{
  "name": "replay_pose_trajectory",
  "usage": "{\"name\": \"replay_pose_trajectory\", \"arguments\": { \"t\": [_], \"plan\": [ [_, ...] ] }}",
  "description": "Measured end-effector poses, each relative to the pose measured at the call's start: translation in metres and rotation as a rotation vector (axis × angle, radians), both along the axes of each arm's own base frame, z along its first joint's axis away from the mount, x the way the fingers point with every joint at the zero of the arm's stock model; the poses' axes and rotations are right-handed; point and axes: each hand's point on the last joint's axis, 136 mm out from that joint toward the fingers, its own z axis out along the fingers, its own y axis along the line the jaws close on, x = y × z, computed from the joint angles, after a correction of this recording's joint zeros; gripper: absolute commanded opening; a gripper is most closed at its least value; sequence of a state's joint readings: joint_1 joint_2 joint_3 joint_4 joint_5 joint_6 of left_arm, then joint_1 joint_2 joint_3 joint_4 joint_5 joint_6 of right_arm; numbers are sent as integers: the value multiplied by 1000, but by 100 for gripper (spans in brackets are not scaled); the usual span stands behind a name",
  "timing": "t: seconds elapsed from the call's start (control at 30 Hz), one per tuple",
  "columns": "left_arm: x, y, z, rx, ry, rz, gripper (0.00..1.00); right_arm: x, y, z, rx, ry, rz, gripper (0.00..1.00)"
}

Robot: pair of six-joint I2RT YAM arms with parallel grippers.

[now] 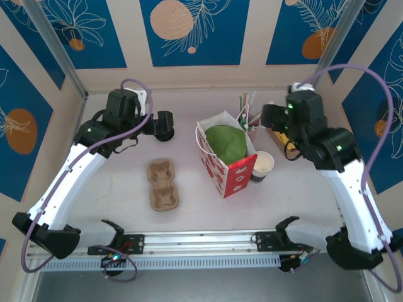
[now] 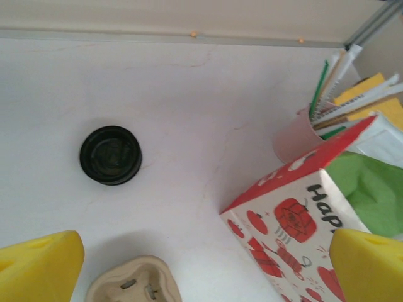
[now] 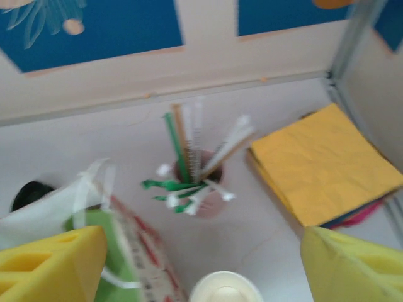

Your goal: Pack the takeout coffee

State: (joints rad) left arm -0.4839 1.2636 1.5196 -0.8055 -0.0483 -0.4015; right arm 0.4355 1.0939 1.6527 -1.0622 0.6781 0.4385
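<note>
A round black lid (image 2: 111, 155) sits on the table, seen from above. No cup wall shows under it, so I cannot tell whether it is the takeout coffee or a lid alone. My left gripper (image 2: 204, 267) hangs open above the table near it, with nothing between its yellow fingers (image 2: 38, 267); from above, the left gripper (image 1: 165, 126) is left of the bag. A white cup without a lid (image 1: 262, 165) stands against the bag's right side, and its rim (image 3: 225, 289) shows below my open, empty right gripper (image 3: 201, 270).
A red-and-white paper bag (image 1: 234, 176) with green paper inside stands mid-table. A pink cup of stirrers (image 3: 204, 201) is behind it and yellow napkins (image 3: 321, 163) lie at the right wall. A cardboard cup carrier (image 1: 162, 184) lies left of the bag.
</note>
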Motion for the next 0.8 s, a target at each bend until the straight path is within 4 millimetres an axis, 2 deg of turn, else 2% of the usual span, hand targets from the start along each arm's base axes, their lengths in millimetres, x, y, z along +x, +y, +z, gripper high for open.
{"name": "replay_pose_trajectory", "arguments": {
  "t": [0.13,0.23,0.3,0.37,0.5,0.6,0.67,0.73,0.8],
  "plan": [
    [6,18,-3,63,-13,68,100,-7,-43,-28,27,21,-133,93],
    [12,34,-7,119,-26,127,100,-8,-63,-66,38,79,-197,99],
    [17,48,-18,172,-25,173,100,-5,-72,-98,41,139,-230,99],
    [22,63,-37,233,-11,219,100,-1,-79,-133,47,200,-250,99],
    [27,97,-95,366,43,307,100,3,-90,-202,82,301,-278,99],
    [26,121,-136,439,77,359,100,7,-96,-240,104,303,-302,99],
    [26,136,-153,468,93,392,100,11,-97,-257,110,279,-308,99],
    [30,149,-161,489,93,433,100,16,-98,-271,111,244,-305,99],
    [39,159,-169,510,77,468,100,26,-98,-275,106,182,-294,99]
  ]
}}
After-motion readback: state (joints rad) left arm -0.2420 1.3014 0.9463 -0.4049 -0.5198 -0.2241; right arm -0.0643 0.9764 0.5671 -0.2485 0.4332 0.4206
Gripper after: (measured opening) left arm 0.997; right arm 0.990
